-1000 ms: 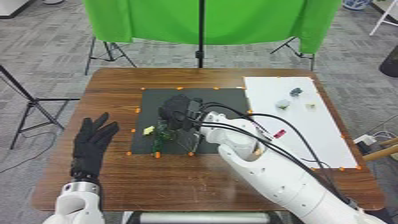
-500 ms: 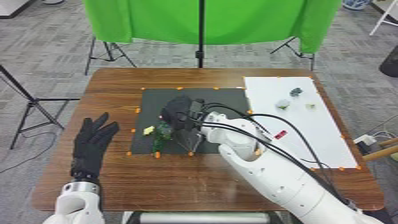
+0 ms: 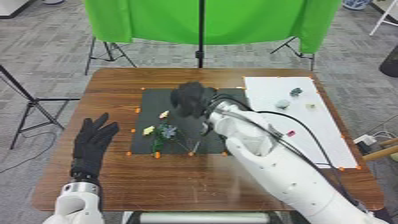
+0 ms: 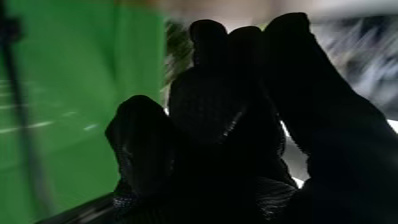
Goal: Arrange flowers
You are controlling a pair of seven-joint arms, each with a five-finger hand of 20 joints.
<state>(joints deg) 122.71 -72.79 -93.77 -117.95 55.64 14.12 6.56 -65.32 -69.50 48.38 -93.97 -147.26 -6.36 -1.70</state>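
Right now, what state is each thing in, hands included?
Left hand: open, fingers straight.
Right hand: partly open, raised over the mat.
Black mat: lying flat.
Yellow flower: grouped with others at the mat; upright or lying, can't tell.
White sheet: flat, small pieces on it.
Green cloth: hanging.

The table (image 3: 107, 100) is brown with streaked wood grain, the mat (image 3: 153, 102) charcoal, the sheet (image 3: 311, 135) white, the markers (image 3: 157, 155) orange. One flower (image 3: 148, 130) is pale yellow, another bloom (image 3: 163, 114) cream, a third blossom (image 3: 169, 131) grey-blue; the stems (image 3: 158, 145) are green. The left hand (image 3: 87, 145) and right hand (image 3: 189, 97) are black, the cloth (image 3: 266, 25) bright green.
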